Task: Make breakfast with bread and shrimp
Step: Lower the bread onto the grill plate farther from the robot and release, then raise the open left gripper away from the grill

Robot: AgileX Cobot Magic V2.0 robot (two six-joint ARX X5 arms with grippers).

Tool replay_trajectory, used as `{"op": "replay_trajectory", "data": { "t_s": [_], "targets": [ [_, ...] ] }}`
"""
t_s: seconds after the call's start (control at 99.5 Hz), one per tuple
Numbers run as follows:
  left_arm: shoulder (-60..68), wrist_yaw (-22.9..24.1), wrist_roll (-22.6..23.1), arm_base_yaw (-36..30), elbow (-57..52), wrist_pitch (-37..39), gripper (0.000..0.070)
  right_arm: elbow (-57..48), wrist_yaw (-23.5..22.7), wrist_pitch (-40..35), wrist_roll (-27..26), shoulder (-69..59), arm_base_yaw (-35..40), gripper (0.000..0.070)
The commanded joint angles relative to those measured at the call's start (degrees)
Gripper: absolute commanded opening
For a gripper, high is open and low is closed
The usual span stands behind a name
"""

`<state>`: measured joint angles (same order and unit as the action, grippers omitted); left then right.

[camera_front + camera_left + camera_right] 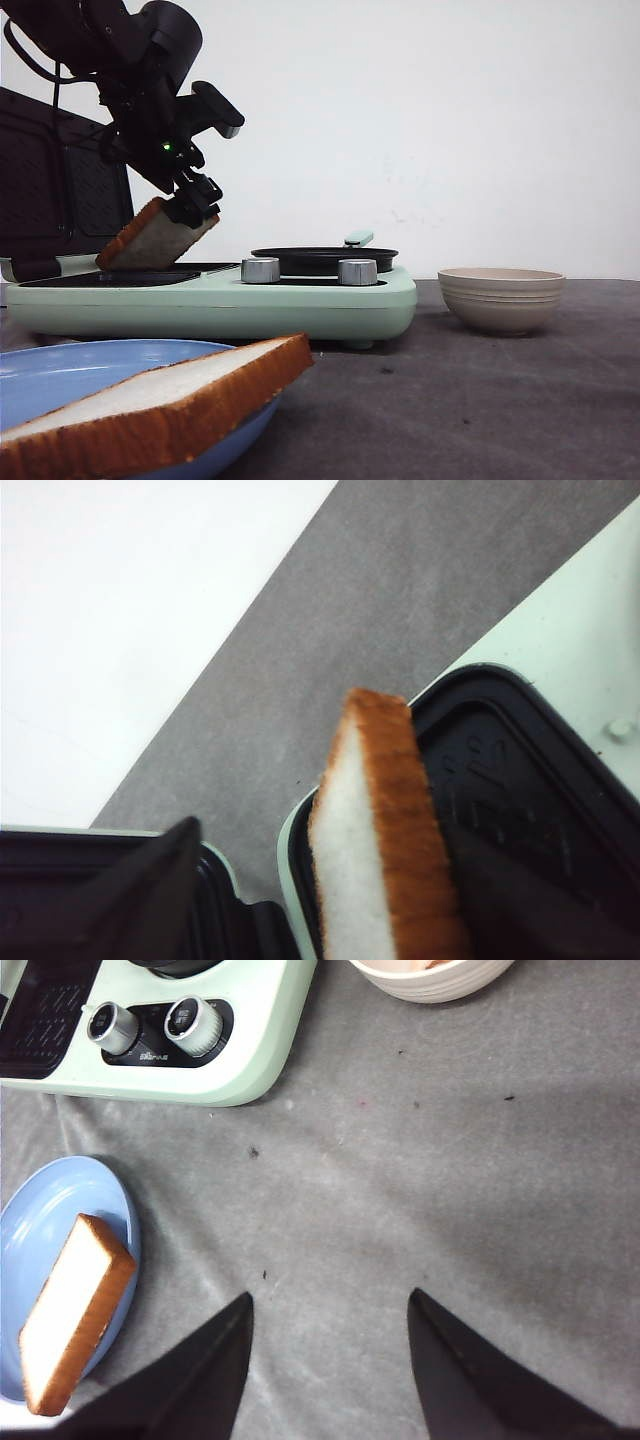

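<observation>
We have the pale square slice of white bread with its golden-brown crust (150,243) hanging at a slant in the left tool (192,207), the tool clamped on its upper edge while its lower corner dips to the black ribbed grill plate (110,278) of the mint-green breakfast cooker (300,305); whether it touches yet we cannot tell. In the left wrist view the slice (385,850) shows edge-on over that dark plate (520,790), so we judge the tilt is deliberate: lead with one edge, then lay the face flat for toasting. Beside it on the cooker sit two silver knobs (260,270) and a shallow black pan (325,260), well placed for frying next. The second slice, same pale face and brown crust (150,410), waits leaning across the rim of the round blue plate (60,365) close to the camera, easy to reach. Over to the right the beige ribbed ceramic bowl (501,298) stands apart on the grey cloth counter (480,400); we glimpse something pale pinkish (425,964) in it, likely the shrimp, too cropped to be sure. Our right tool (330,1360) hovers above bare counter, fingers wide apart, holding nothing
</observation>
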<state>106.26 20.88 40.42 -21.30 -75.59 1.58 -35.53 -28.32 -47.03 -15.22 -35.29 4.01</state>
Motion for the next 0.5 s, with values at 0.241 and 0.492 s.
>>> {"op": "replay_trajectory", "data": {
  "t_s": [0.241,0.492],
  "targets": [
    [1.3,-1.5,-3.7,-0.9,-1.4,0.6,0.0617,-0.9,0.3,0.3,0.7,-0.2,0.0,0.0300],
    [1.2,-2.0,-5.7,-1.8,-1.7,0.6,0.0650,-0.9,0.3,0.3,0.7,-0.2,0.0,0.0301]
  ]
}}
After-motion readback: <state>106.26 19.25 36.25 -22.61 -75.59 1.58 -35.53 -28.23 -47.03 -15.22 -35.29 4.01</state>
